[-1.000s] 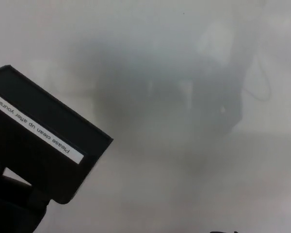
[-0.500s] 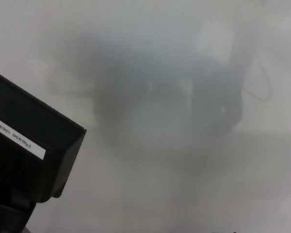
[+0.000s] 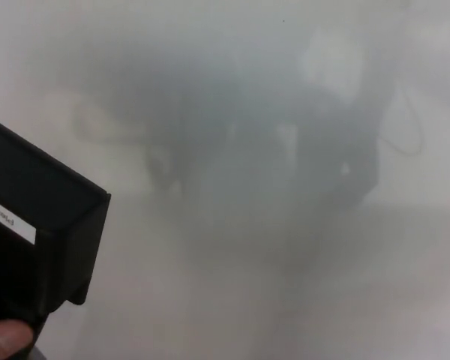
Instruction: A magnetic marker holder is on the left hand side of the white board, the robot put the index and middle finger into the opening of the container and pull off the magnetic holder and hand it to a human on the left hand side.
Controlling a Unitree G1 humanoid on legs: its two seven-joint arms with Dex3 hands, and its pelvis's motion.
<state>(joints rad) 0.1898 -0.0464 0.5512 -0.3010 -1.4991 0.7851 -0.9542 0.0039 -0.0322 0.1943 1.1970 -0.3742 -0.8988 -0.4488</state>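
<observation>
The black magnetic marker holder [image 3: 37, 225] is at the lower left of the head view, tilted, with a white label strip on its face. It is cut off by the picture's left edge and stands in front of the whiteboard [image 3: 232, 315]. Only a dark sliver of my left hand [image 3: 31, 334] shows under the holder's lower edge, and the holder rests in that hand. A person's fingertip [image 3: 4, 337] shows at the bottom left corner, right below the holder. My right hand does not show.
The whiteboard fills the whole view. A blurred dark reflection [image 3: 262, 165] of the robot spreads across its middle.
The holder has moved left and slightly up, so most of its label has left the picture. A person's fingertip has come into view at the bottom left corner.
</observation>
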